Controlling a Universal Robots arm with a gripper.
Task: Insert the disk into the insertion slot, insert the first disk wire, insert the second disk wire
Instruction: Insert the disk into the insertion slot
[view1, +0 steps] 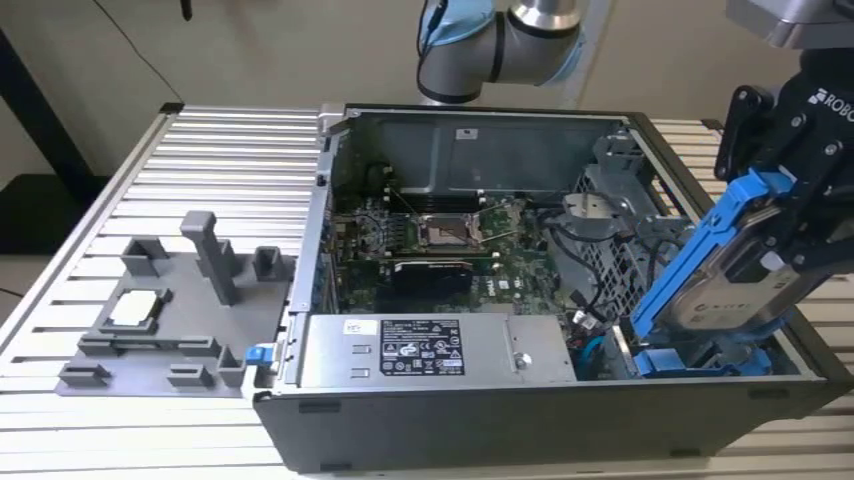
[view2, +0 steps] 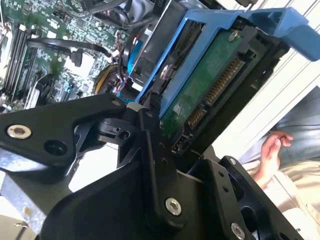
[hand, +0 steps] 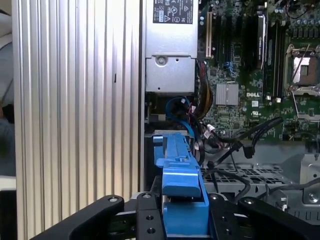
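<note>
Step one in hand: gripper (view1: 785, 245) clamped on the disk (view1: 727, 290), which is tilted, its lower end dipping into the case (view1: 534, 425) beside the drive cage (view1: 625, 262), not seated. We judge seating calls for squaring the frame to the bay. The case also holds a motherboard (view1: 441, 235) and power supply (view1: 420, 350).

The fingers (view2: 156, 150) grip the blue-framed disk (view2: 206, 85), green circuit side showing, motherboard (view2: 45, 47) beyond.
</note>
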